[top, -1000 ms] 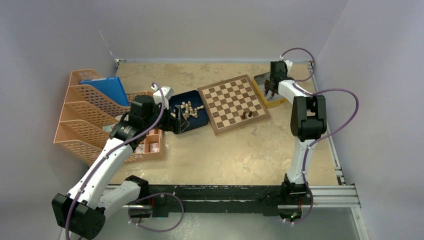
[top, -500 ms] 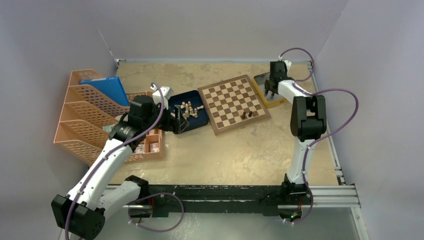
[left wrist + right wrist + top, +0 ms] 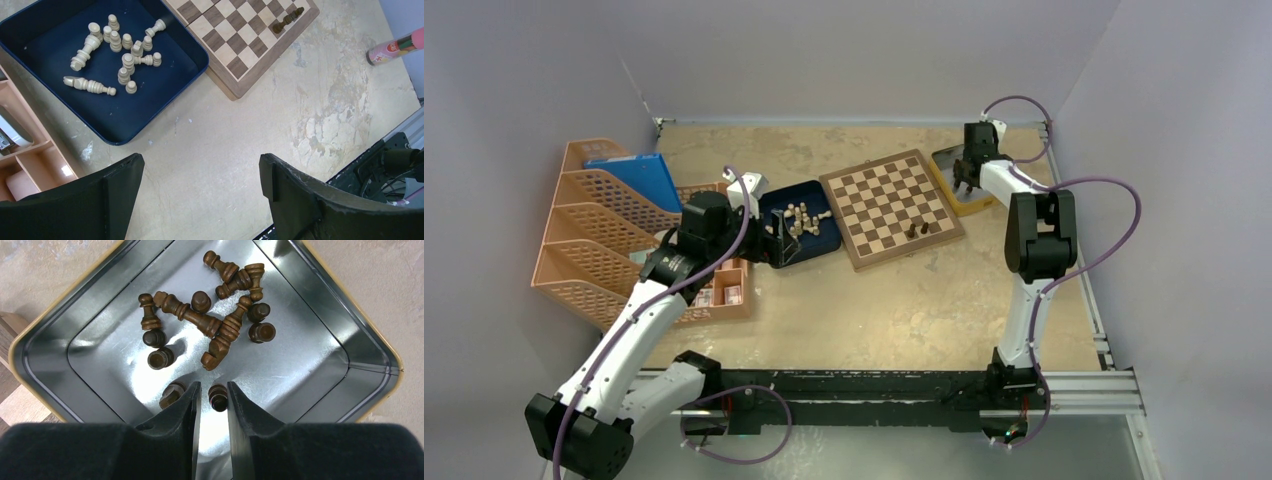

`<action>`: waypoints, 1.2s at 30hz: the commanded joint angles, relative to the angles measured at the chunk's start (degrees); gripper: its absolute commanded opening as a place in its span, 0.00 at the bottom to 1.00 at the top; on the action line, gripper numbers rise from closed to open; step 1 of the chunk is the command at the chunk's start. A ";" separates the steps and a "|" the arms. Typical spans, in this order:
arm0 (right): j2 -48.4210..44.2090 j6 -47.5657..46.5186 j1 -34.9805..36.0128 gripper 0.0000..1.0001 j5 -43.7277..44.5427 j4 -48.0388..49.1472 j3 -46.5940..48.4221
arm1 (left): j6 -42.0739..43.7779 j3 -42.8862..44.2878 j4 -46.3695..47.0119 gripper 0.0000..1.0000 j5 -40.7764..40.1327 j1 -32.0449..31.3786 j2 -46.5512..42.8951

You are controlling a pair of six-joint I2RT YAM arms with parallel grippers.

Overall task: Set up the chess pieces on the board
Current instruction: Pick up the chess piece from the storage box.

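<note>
Still barely stirs, keeping the right hand [image 3: 212, 390] part shut over a dark piece [image 3: 218, 397] in the metal tin [image 3: 310, 300] and the left hand [image 3: 200, 170] wide apart beside the blue tray [image 3: 165, 65], leaving only two dark pieces [image 3: 288, 19] on the board [image 3: 235, 45].

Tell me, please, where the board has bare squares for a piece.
Almost the whole board is bare; only two dark pieces sit by its near edge. The tin under the right gripper is crowded.
</note>
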 commanded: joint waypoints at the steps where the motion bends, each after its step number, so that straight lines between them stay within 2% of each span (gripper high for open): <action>1: -0.72 -0.69 -0.36 0.28 0.57 0.80 -0.14 | -0.01 0.37 1.23 0.86 -0.32 -0.27 -0.80; 9: -0.20 -0.42 -0.45 0.31 -0.15 0.86 -0.69 | -0.01 0.31 1.08 0.86 -0.50 -0.27 -0.87; 16: -0.65 -0.45 -0.45 0.27 -0.06 1.48 -1.20 | -0.01 0.56 1.06 0.86 0.08 -0.27 0.21; 19: -1.15 -0.58 -0.45 0.16 0.17 1.67 -1.38 | -0.01 0.44 1.00 0.86 -0.28 -0.27 -0.17; 20: -1.44 -0.66 -0.45 0.15 0.17 1.93 -1.58 | -0.01 0.27 1.18 0.86 -0.28 -0.27 -0.43; 36: -8.85 1.52 1.79 0.15 2.48 -1.90 1.29 | -0.10 0.44 1.06 0.86 -0.94 -0.27 -0.70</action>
